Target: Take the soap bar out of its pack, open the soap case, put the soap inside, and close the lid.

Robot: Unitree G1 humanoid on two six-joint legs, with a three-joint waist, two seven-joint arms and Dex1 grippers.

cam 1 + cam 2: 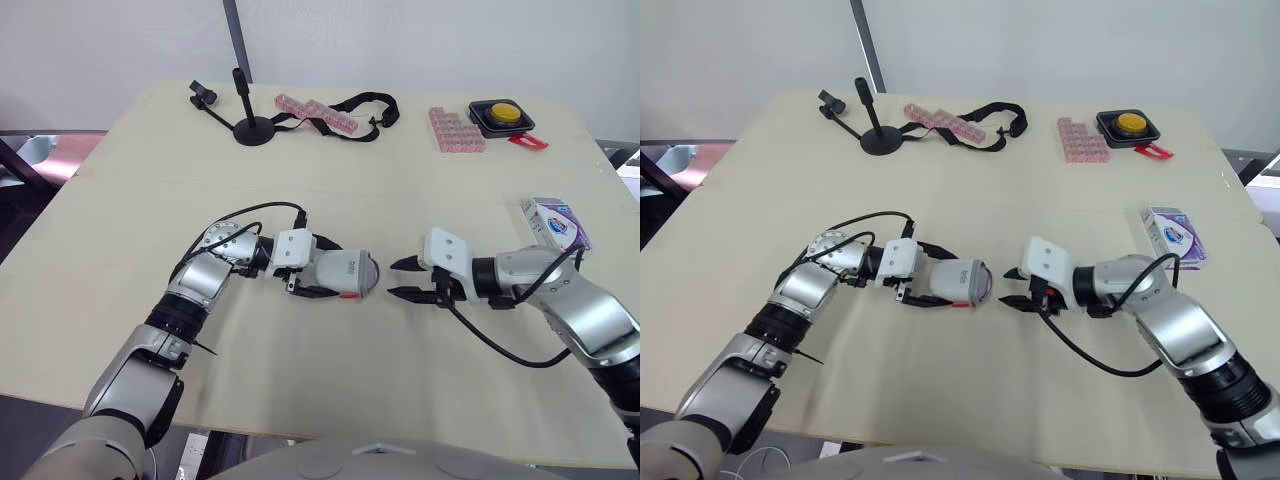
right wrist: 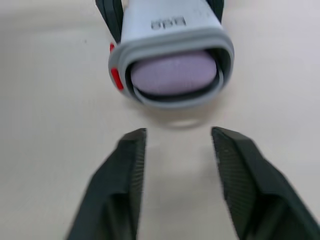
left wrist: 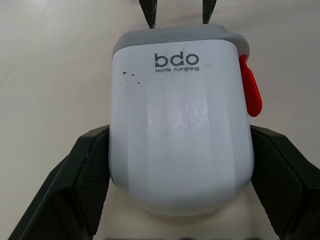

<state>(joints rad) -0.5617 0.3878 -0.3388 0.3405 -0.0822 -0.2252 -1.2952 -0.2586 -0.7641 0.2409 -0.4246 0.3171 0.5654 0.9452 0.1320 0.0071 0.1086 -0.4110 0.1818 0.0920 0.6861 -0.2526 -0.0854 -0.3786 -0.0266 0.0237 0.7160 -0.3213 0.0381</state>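
While the left end effector (image 1: 327,270) clamps the soap case (image 3: 180,125), the right end effector (image 1: 392,279) faces it, released.

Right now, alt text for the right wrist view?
A white soap case, lilac soap showing in its near end, is held by the left gripper's fingers. The right gripper, fingers open, points at it without touching.

Beige table (image 1: 400,190), black stand (image 1: 253,129) at far edge, black strap (image 1: 386,114), pink blocks (image 1: 456,130), yellow button (image 1: 503,113)
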